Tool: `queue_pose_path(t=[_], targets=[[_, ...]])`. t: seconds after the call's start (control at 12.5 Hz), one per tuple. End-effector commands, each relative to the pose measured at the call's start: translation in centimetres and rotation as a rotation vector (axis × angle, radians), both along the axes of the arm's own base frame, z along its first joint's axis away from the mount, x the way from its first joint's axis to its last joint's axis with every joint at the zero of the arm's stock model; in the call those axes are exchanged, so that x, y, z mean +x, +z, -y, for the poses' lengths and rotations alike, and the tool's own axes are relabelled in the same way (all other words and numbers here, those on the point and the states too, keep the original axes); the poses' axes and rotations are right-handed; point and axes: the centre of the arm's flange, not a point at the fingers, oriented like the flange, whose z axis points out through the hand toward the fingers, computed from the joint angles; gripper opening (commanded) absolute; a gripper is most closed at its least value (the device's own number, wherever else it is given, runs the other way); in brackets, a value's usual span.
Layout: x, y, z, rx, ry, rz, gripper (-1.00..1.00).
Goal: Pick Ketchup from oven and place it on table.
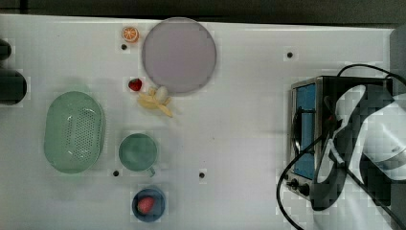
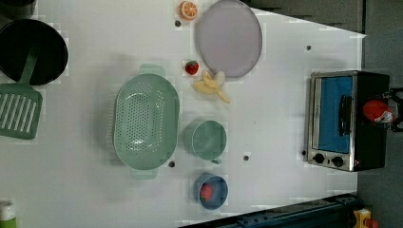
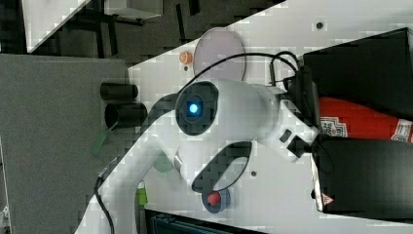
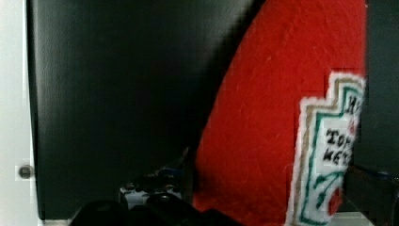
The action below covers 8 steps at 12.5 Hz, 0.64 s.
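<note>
The ketchup (image 3: 360, 119), a red bottle with a white-and-red label, lies on its side on top of the black oven (image 3: 360, 63), not inside it. In the left view the ketchup (image 2: 375, 109) rests on the oven (image 2: 335, 118) roof, above the bluish glass door. My gripper (image 3: 311, 122) is open and straddles the bottle's wide end, one finger on each side. In the wrist view the ketchup (image 4: 263, 117) sits between a dark finger (image 4: 376, 188) and the oven's black top (image 4: 117, 94). The white table (image 1: 239, 120) spreads out from the oven toward the top view's left.
On the table are a purple plate (image 1: 178, 55), an orange slice (image 1: 129, 34), a strawberry (image 1: 135, 85), a peeled banana (image 1: 155, 100), a green colander (image 1: 74, 132), a green cup (image 1: 138, 152) and a blue bowl (image 1: 148, 204). A black cable (image 1: 287, 187) loops by the oven's front.
</note>
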Motion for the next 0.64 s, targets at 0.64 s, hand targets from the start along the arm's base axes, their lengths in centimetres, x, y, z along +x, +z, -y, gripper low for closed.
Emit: queue_pose_path(t=[0.64], targets=[[0.9,5.8,-0.1,-0.053,0.009,0.135,0.26]])
